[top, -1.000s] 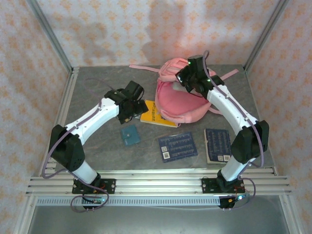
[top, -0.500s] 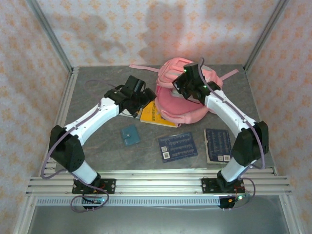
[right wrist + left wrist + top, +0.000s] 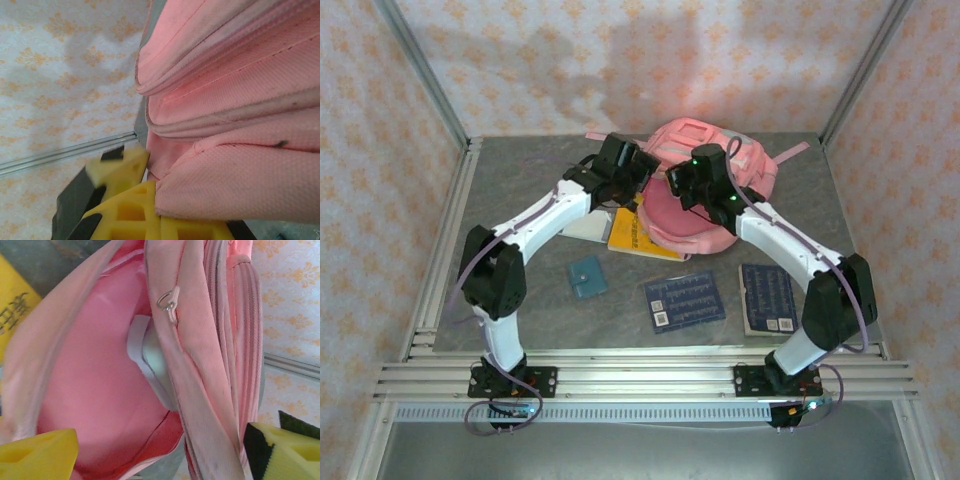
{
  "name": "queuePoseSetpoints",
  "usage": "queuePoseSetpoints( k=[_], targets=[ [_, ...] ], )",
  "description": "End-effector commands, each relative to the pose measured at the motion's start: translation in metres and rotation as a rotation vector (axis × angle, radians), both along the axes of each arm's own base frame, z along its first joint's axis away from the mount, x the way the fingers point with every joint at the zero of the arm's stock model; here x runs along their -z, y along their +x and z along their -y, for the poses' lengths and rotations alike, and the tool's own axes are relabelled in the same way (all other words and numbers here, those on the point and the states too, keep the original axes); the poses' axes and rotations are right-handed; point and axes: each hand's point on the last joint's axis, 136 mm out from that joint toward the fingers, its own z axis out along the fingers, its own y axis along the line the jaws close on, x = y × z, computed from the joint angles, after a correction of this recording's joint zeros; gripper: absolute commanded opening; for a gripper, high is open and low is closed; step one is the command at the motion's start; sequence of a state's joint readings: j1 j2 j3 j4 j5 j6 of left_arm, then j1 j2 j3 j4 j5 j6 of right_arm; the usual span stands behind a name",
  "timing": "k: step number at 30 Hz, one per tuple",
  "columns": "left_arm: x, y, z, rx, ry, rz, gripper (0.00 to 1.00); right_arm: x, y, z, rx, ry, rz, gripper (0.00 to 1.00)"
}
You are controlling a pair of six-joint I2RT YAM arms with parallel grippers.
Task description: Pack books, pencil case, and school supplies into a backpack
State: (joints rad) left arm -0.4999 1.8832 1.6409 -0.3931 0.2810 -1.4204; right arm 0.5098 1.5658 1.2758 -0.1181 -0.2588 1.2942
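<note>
1. The yellow book (image 3: 634, 236), lying below the left gripper (image 3: 642, 185), carried dark printed characters, cut off at the left wrist camera's edge and not readable. The two navy books (image 3: 685, 300) (image 3: 767, 295), well back from both grippers toward the arm bases, bore rows of white print too small to read.
2. The left arm reached forward. Its yellow fingers (image 3: 37, 457) stood wide apart, straddling the rim of the pink backpack (image 3: 705, 190), and a pale greenish object (image 3: 155, 360) lay inside, ahead of them.
3. The right gripper (image 3: 680, 190) was clamped on a fold of the backpack's fabric at the mouth, beside the left gripper.
4. A teal case (image 3: 587, 277) lay behind the left gripper.
5. The tabletop (image 3: 520, 300) was mottled grey, and the walls (image 3: 520, 60) were pale pink with orange motifs.
</note>
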Motion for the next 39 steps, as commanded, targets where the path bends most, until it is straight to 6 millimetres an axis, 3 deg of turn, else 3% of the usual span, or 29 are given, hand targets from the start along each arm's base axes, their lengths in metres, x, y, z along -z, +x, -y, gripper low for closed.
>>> queuePoseSetpoints(
  k=[1, 2, 7, 9, 10, 13, 15, 18, 22, 24, 29, 35, 37, 39],
  targets=[
    [0.002, 0.024, -0.004, -0.051, 0.001, -0.001, 0.76, -0.043, -0.012, -0.013, -0.068, 0.072, 0.115, 0.00],
    [0.004, 0.029, -0.004, -0.055, -0.001, -0.006, 0.70, -0.043, -0.013, -0.014, -0.083, 0.058, 0.119, 0.00],
    [0.012, 0.053, -0.002, -0.045, -0.007, -0.017, 0.13, -0.048, -0.025, -0.012, -0.214, -0.103, 0.189, 0.03],
    [0.013, 0.055, -0.002, -0.029, -0.008, -0.019, 0.00, -0.061, -0.033, -0.017, -0.369, -0.189, 0.291, 0.28],
    [0.013, 0.056, -0.002, -0.017, -0.003, -0.017, 0.00, -0.063, -0.039, -0.013, -0.441, -0.275, 0.319, 0.38],
    [0.012, 0.054, -0.009, 0.004, 0.048, -0.012, 0.00, -0.068, -0.059, -0.003, -0.660, -0.558, 0.385, 0.55],
    [0.014, 0.053, -0.010, 0.015, 0.057, -0.016, 0.00, -0.063, -0.067, 0.009, -0.769, -0.734, 0.367, 0.59],
    [0.018, 0.054, -0.007, 0.041, 0.046, -0.026, 0.00, -0.051, -0.063, 0.037, -0.835, -1.055, 0.356, 0.62],
    [0.020, 0.057, -0.007, 0.074, 0.074, -0.038, 0.00, -0.018, -0.059, 0.055, -0.995, -1.385, 0.457, 0.71],
    [0.023, 0.057, -0.006, 0.084, 0.069, -0.044, 0.00, -0.006, -0.056, 0.056, -1.059, -1.518, 0.504, 0.78],
    [0.023, 0.056, -0.004, 0.096, 0.058, -0.045, 0.00, 0.017, -0.039, 0.046, -1.098, -1.567, 0.536, 0.94],
    [0.026, 0.055, -0.002, 0.106, 0.051, -0.056, 0.00, 0.049, 0.006, 0.037, -1.032, -1.655, 0.486, 0.93],
    [0.025, 0.054, -0.001, 0.113, 0.048, -0.056, 0.00, 0.058, 0.020, 0.039, -1.003, -1.703, 0.455, 0.88],
    [0.022, 0.052, -0.002, 0.120, 0.051, -0.051, 0.00, 0.067, 0.029, 0.038, -0.988, -1.699, 0.442, 0.74]
  ],
)
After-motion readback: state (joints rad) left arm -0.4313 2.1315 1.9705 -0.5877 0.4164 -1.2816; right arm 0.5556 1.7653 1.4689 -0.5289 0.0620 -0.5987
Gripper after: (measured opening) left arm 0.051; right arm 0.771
